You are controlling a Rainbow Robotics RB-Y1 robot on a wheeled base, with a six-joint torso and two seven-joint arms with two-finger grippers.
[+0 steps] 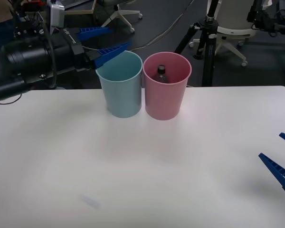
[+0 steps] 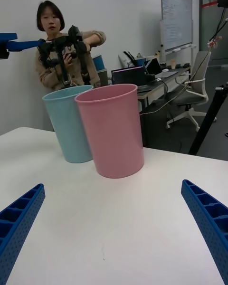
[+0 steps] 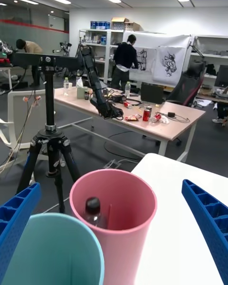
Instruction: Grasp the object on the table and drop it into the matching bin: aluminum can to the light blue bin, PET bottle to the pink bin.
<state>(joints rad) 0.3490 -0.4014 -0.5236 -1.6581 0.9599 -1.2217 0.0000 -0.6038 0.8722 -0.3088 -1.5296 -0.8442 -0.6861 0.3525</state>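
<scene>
Bottle point(image 1: 161, 73) stands inside the pink bin point(image 1: 165, 97), in the upper middle of the front frame; its black cap and a part of the clear body show above the bin's near wall. In the left wrist frame the bottle point(image 3: 93, 211) is seen from above, upright and leaning close to the inner wall of the pink bin point(image 3: 126, 237).

The pink bin stands on the white counter point(image 1: 133, 166), and the blue bin point(image 1: 121, 92) is just beside it on the left of the front frame; their walls look to touch or almost touch. Both bins are upright near the far edge of the counter. From the right wrist frame the pink bin point(image 2: 114, 133) is nearer and the blue bin point(image 2: 69, 126) is partly behind it.

The left pincer point(image 1: 104, 42) hovers at the upper left of the front frame, above the far rim of the blue bin, with its blue fingers point(image 3: 209, 223) spread apart and holding nothing. The right pincer point(image 1: 281, 159) is at the lower right edge of the front frame, well above the counter and well apart from the bins. Its fingers point(image 2: 209, 218) are also spread wide with nothing between them.
</scene>
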